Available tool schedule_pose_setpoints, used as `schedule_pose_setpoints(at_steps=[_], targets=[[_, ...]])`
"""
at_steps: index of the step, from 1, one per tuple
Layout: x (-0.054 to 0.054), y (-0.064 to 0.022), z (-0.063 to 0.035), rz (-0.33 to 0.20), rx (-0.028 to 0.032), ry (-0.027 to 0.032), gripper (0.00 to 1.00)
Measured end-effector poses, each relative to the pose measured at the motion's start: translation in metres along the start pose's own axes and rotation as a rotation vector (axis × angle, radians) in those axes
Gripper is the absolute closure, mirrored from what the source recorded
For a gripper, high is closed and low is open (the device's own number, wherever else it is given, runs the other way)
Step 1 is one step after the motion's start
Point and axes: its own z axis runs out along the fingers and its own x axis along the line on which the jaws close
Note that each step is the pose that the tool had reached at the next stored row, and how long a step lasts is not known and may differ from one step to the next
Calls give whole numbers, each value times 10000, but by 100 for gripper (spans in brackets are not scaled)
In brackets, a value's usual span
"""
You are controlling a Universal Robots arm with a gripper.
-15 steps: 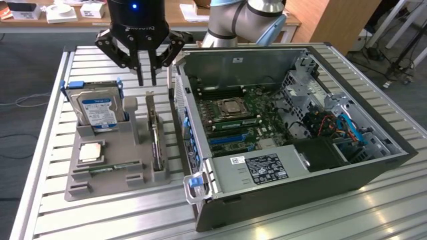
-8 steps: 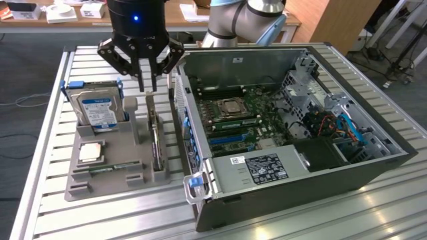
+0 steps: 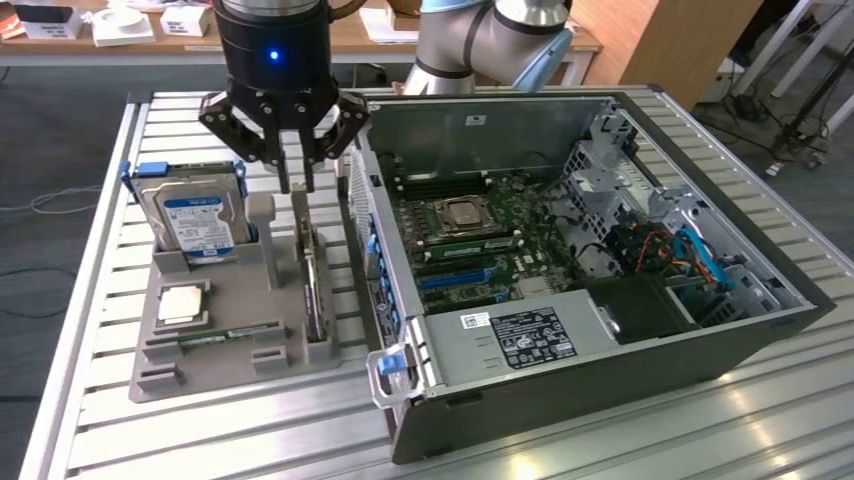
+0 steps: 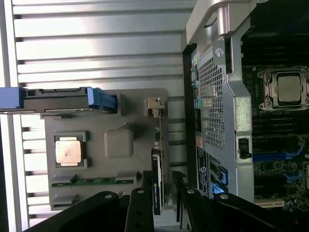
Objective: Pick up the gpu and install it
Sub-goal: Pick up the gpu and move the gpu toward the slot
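Approach to grasp: poised with partly spread, empty fingers (image 3: 284, 168) just above thin dark green-brown gpu card (image 3: 314, 290) upright in grey plastic holder (image 3: 214, 360); likely needs straight descent, straddling its edge.

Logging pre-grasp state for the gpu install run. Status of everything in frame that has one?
gripper: fingers open, one on either side of the gpu, not clamped
gpu: standing on edge in its slot in the tray, not lifted
hard drive: upright in the tray
CPU: flat in its tray pocket
RAM stick: lying in its tray slot
PC case: on its side, panel off, motherboard exposed
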Motion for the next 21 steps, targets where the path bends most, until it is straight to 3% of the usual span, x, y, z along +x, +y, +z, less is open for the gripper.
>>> schedule_pose_setpoints(at_steps=[21], targets=[[6, -17, 315, 0, 0, 1, 70]])
